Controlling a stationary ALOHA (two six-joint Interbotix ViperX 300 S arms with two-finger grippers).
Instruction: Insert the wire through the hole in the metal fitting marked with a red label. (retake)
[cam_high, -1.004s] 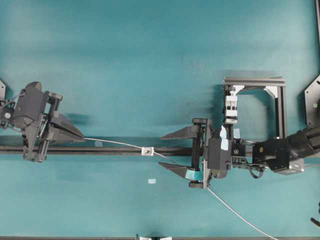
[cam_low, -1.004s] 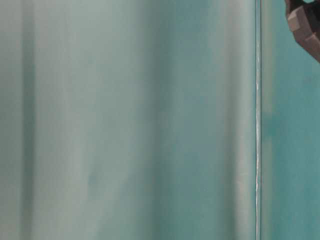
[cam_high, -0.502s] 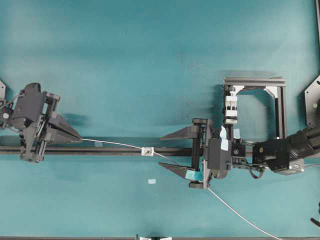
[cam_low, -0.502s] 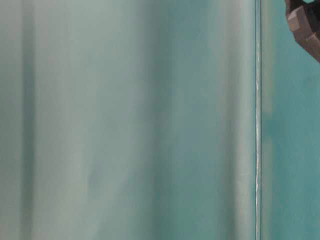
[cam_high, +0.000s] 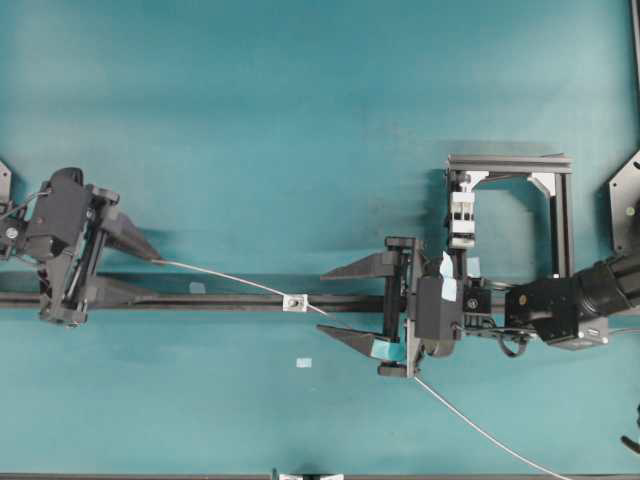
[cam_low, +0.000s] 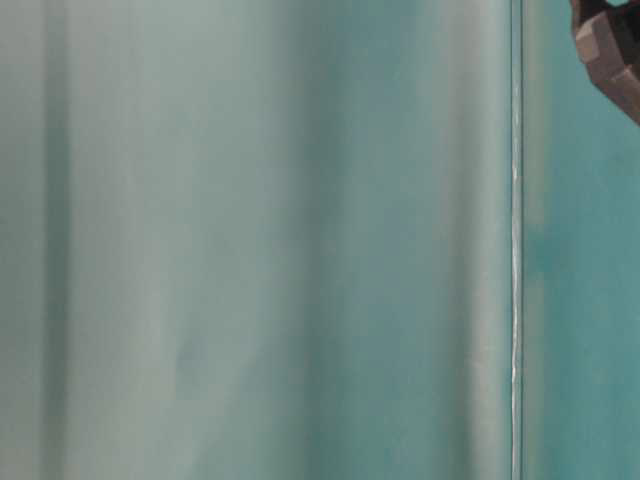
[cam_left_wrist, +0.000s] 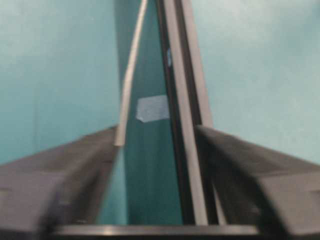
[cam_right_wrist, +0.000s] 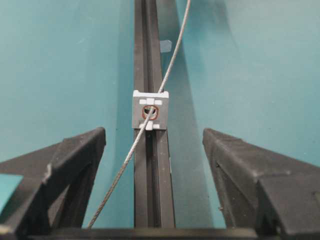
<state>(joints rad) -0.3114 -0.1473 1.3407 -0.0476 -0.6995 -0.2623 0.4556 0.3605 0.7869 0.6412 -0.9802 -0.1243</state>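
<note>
The thin silver wire runs from the left, through the red-ringed hole of the small square metal fitting on the black rail, and on to the lower right. My left gripper stands open at the wire's left end. In the left wrist view the wire ends against the tip of one finger, and nothing is clamped. My right gripper is wide open just right of the fitting, straddling the rail and the wire.
The black rail crosses the teal table from left to right. A black frame with a white clip block stands at the back right. Pale tape patches lie on the table. The table-level view is blurred.
My left jaws, shut on the wire's end a second ago, have parted and let it go. The wire's left end has shifted slightly toward the back. The right arm has not moved.
</note>
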